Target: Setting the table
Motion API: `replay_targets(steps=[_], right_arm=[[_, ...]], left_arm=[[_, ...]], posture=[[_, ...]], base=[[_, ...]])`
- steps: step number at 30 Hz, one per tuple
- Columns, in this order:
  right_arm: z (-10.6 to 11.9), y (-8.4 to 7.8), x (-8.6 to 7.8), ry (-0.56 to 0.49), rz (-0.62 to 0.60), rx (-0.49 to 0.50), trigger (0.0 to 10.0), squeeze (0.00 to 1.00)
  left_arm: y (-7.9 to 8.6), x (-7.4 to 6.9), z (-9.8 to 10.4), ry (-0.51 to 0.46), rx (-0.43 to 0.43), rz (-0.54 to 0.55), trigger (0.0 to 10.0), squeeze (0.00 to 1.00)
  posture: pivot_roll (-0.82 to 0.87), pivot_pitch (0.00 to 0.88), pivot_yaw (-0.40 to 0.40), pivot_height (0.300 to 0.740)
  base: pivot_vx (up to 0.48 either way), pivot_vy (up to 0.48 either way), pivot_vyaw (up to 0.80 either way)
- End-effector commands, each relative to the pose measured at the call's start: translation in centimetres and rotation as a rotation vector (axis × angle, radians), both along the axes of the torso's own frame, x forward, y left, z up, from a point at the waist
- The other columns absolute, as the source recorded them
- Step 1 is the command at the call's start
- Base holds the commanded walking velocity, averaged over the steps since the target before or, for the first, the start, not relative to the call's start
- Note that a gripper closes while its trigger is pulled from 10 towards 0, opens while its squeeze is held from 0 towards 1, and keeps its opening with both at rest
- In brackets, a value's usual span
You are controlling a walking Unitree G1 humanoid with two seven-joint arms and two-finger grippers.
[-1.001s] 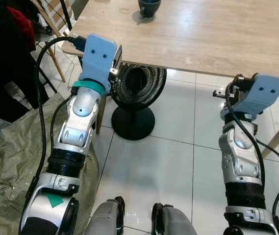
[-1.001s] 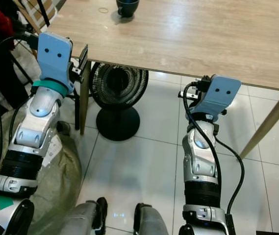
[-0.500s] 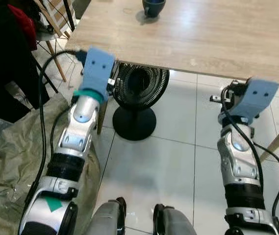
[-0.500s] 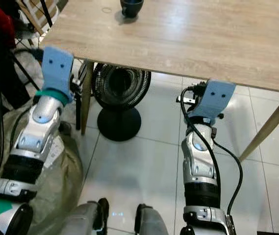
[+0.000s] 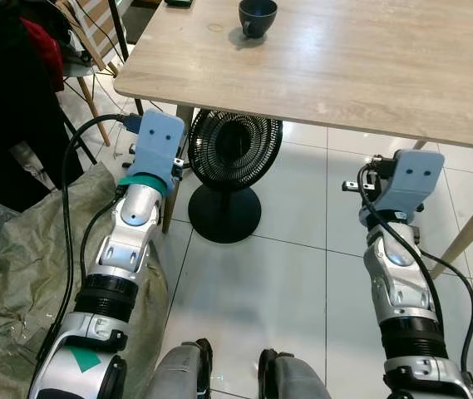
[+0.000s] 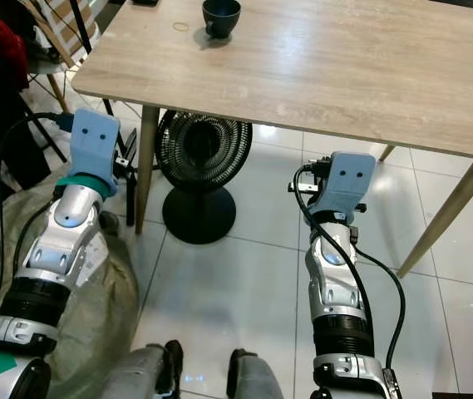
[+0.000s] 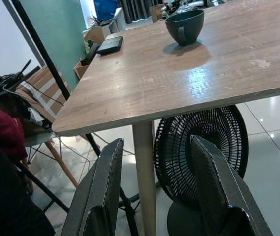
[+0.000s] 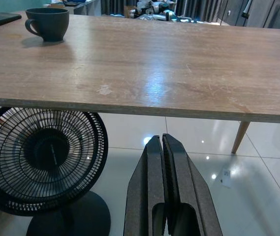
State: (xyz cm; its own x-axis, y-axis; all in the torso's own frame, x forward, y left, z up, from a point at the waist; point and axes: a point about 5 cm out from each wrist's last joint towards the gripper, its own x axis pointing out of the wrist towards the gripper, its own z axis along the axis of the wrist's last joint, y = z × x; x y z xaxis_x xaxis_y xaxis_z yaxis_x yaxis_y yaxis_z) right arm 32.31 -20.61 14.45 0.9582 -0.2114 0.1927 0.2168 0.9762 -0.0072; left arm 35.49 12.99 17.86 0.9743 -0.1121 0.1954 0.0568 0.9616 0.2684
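below the table edge, left claw gapes empty, right claw pressed closed, empty.

1. The room is bright, and every picture is sharp.
2. Light shines white on the wooden surface and the floor tiles.
3. The cup throws a soft shadow.
4. Far things behind look maybe a little fuzzy.
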Motion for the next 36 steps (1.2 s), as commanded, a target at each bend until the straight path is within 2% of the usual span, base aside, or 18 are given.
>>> replay_targets(steps=[1,21,24,36], right_arm=[[-0.39,-0.21,-0.18,0.004,-0.015,0.008,10.0,0.00],[-0.43,-0.72,-0.19,-0.002,-0.038,0.020,10.0,0.00],[-0.49,-0.91,-0.17,0.000,-0.047,0.053,10.0,0.00],[-0.49,-0.91,-0.27,0.001,-0.048,0.050,10.0,0.00]], left_arm=[[0.02,0.07,-0.27,0.006,0.002,0.004,10.0,0.00],[-0.25,0.22,-0.27,0.002,-0.003,0.000,10.0,0.00],[-0.45,0.22,-0.35,0.004,-0.005,-0.007,10.0,0.00],[-0.62,0.17,-0.36,0.004,-0.008,-0.014,10.0,0.00]], posture=[[0.11,0.047,0.046,0.740],[0.10,0.057,0.049,0.740],[0.09,0.060,0.051,0.740],[0.09,0.066,0.050,0.740]], base=[[0.000,0.000,0.00],[0.000,0.000,0.00],[0.000,0.000,-0.80],[0.000,0.000,-0.80]])
